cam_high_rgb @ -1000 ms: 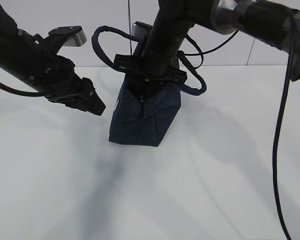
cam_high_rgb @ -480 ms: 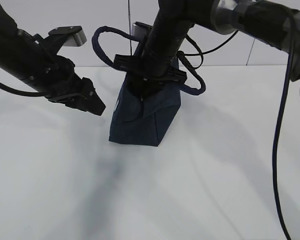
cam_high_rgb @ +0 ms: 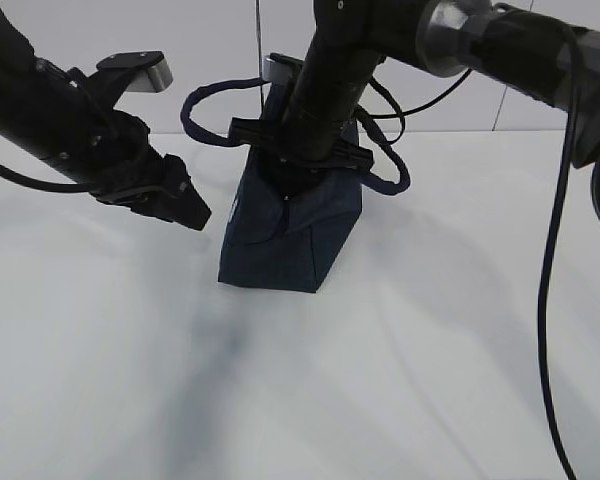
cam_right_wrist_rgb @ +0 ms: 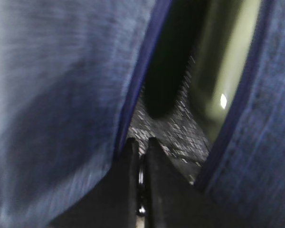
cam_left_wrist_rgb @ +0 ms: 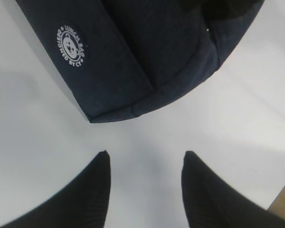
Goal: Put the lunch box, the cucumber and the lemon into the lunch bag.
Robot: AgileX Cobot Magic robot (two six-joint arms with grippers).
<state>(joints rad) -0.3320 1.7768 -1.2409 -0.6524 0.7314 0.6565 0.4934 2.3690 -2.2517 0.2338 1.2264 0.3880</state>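
Note:
The dark navy lunch bag point(cam_high_rgb: 290, 235) stands on the white table, its top partly open. My right gripper point(cam_high_rgb: 285, 188) is at the bag's top. In the right wrist view it point(cam_right_wrist_rgb: 140, 142) is shut on the zipper's metal ring pull point(cam_right_wrist_rgb: 141, 178). Through the opening I see silver lining point(cam_right_wrist_rgb: 173, 123) and a glossy olive-green thing point(cam_right_wrist_rgb: 223, 71); I cannot tell whether it is the cucumber. The lunch box and lemon are out of view. My left gripper point(cam_high_rgb: 195, 215) is open and empty, just left of the bag. It point(cam_left_wrist_rgb: 145, 154) faces the bag's logo side point(cam_left_wrist_rgb: 72, 46).
The bag's two loop handles point(cam_high_rgb: 215, 95) stick out to either side of the right arm. Black cables point(cam_high_rgb: 565, 250) hang from the right arm. The white table point(cam_high_rgb: 300, 400) stretches in front of the bag, with a pale wall behind.
The right arm has shifted slightly over the bag top, and the bag's left handle has dropped a little. The left arm has not moved.

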